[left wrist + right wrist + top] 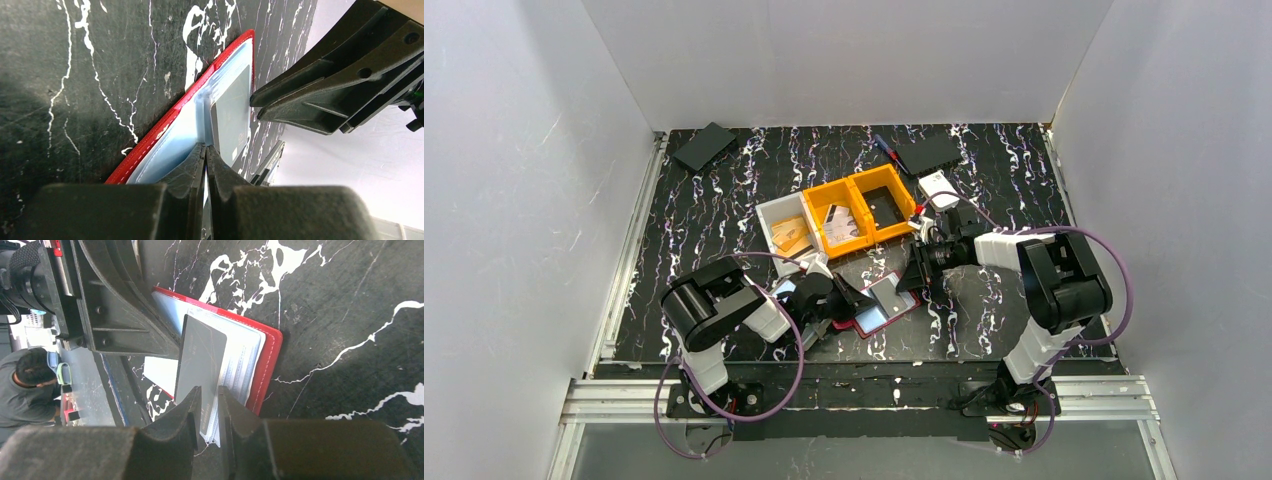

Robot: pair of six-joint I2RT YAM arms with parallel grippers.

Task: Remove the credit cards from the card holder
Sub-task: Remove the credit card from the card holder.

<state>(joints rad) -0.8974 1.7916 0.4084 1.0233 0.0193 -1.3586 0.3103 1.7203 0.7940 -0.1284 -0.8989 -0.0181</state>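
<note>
The red card holder (882, 308) lies open on the black marbled table between my two grippers. Its clear bluish sleeves show in the left wrist view (175, 135) and the right wrist view (245, 357). A greyish credit card (200, 352) sits at the sleeves and also shows in the left wrist view (232, 115). My left gripper (206, 148) is shut on a thin sleeve leaf of the holder. My right gripper (210, 395) is closed to a narrow gap, with the card's near edge and the sleeve ends between its fingers. From above, the left gripper (849, 298) is at the holder's left and the right gripper (921, 272) at its right.
A white bin (776, 212) with tan cards and two joined yellow bins (864, 190), one holding cards, stand just behind the holder. A white box (939, 188) and two black flat items (704, 145) (927, 153) lie farther back. White walls enclose the table.
</note>
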